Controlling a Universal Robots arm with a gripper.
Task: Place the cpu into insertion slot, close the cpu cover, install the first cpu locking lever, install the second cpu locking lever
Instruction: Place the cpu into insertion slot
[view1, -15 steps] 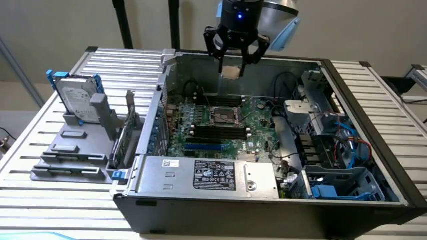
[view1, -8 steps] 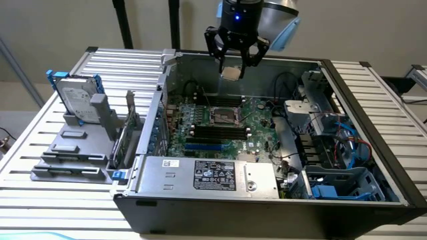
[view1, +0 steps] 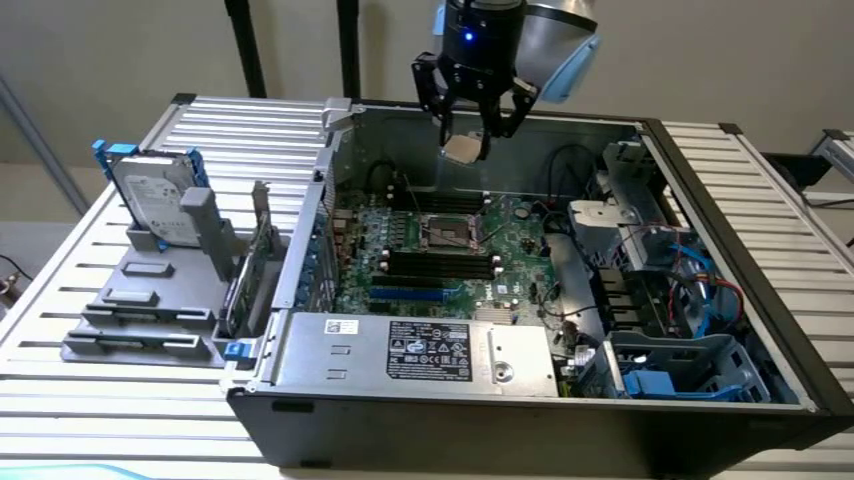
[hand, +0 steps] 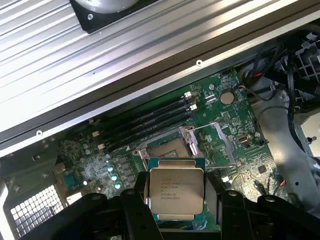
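Pincer hangs over the open computer case, which lies on the slatted counter. Its jaws stand wide but are closed on the cpu, which is tilted in the grip. The insertion slot sits well below the pincer on the green motherboard, empty, beside the black memory sticks.

From the wrist, the cpu shows plainly: a flat square with a pale metal cap carrying faint print, and a thin green edge around it. The dark fingers press on two opposite sides. Beyond the chip lies the insertion slot, its bed bare.

I'd judge the chip light and stiff but delicate. The cap looks smooth, so it could slip or twist in a loose grip. The edges are the right place to hold it, as the pincer does now, keeping clear of the contact face underneath. It would want to go down flat and square.
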